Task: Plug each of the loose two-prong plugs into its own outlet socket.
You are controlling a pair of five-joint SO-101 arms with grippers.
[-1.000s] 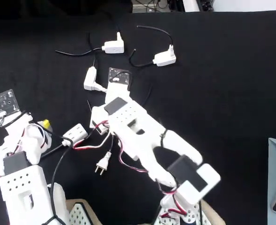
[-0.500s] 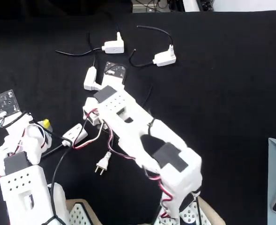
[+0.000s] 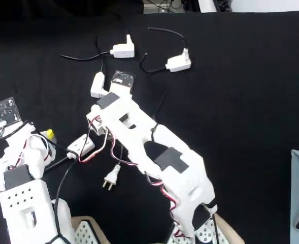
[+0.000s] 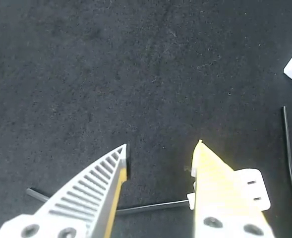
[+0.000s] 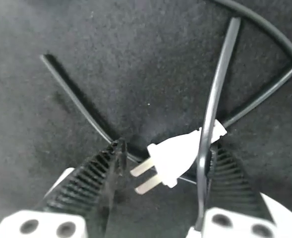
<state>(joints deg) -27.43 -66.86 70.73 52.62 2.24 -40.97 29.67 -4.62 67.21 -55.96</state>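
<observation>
Chiefly, risk: closing might snag black cord (image 5: 216,84) crossing two-prong plug (image 5: 178,153).
Right gripper (image 5: 165,147): stood spread around two-prong plug.
Left gripper (image 4: 162,145): spread, empty.

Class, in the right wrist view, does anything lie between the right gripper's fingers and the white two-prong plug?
Yes. The right gripper is open around the plug, but a black cable crosses the plug's cord end, lying between it and one finger. Toward the other finger, nothing covers the prongs.

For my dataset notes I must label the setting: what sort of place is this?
Probably a robotics lab bench: a black-covered table, two white robot arms at its edge, and loose plugs and outlet sockets laid out.
</observation>
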